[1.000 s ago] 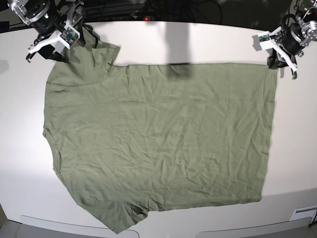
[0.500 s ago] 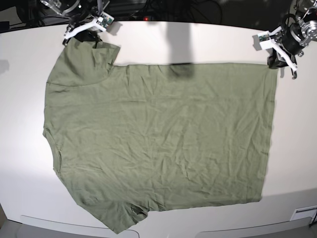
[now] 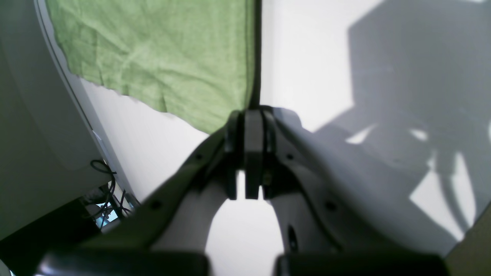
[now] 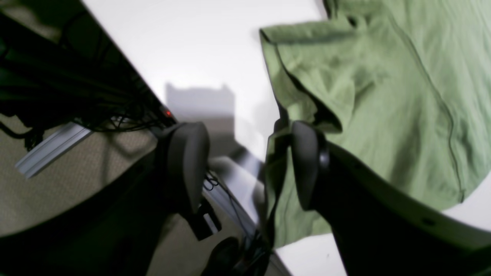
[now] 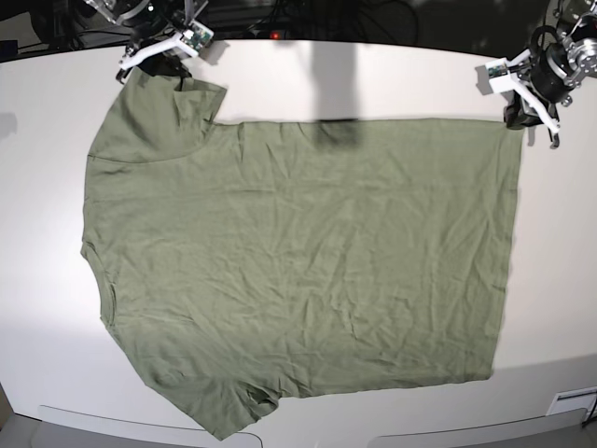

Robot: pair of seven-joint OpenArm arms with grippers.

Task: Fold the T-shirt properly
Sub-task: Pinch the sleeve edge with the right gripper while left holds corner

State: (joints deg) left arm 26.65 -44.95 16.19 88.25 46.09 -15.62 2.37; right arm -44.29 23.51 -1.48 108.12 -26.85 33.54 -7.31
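The wrinkled sage-green cotton T-shirt [image 5: 298, 261] lies spread flat on the white counter [image 5: 560, 280], reaching from one gripper to the other. The left gripper [image 3: 248, 126] is pressed together, pinching the shirt's hem corner just ahead of its tips. The right gripper [image 4: 245, 161] stands spread, sleeve cloth bunched against one finger and unheld. Lifting now would likely raise one corner only, dragging the shirt askew; the thin pinch could also slip. No containers are in view.
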